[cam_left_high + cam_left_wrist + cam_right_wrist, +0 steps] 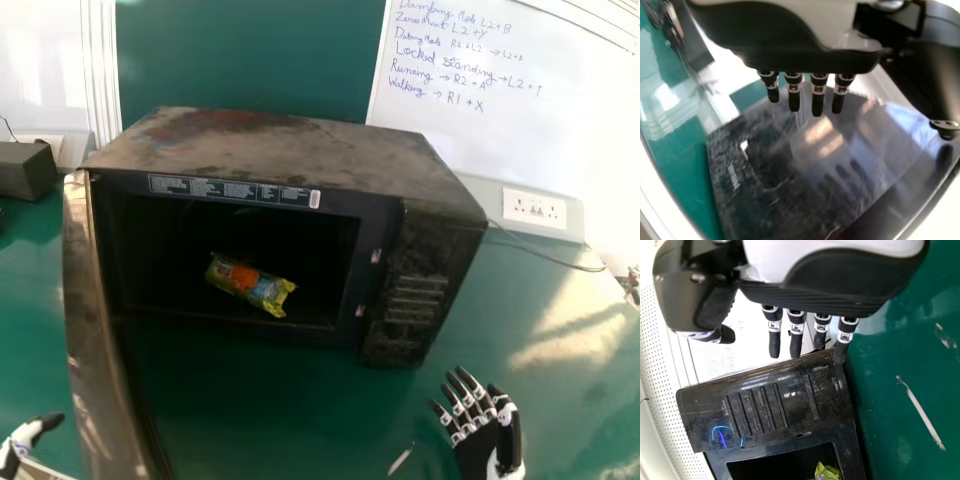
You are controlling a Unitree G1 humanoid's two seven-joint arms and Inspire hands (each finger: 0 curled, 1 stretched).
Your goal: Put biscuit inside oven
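Observation:
The yellow biscuit packet (pixel 250 285) lies inside the dark cavity of the microwave oven (pixel 290 160), whose door (pixel 95 330) stands open on the left. A corner of the packet (pixel 828 472) shows in the right wrist view. My right hand (pixel 482 430), fingers straight and empty, is over the table in front of the oven's right side; its fingers (pixel 796 335) are extended in the right wrist view. At the lower left, my left hand (pixel 22 440) is outside the door; in the left wrist view the hand (pixel 817 95) has straight fingers facing the door's glossy surface.
The green table (pixel 270 420) carries the oven. A dark box (pixel 27 170) is at the back left. Behind stands a whiteboard (pixel 500 120) with a wall socket (pixel 535 208) below it, and a cable (pixel 545 256) runs right of the oven.

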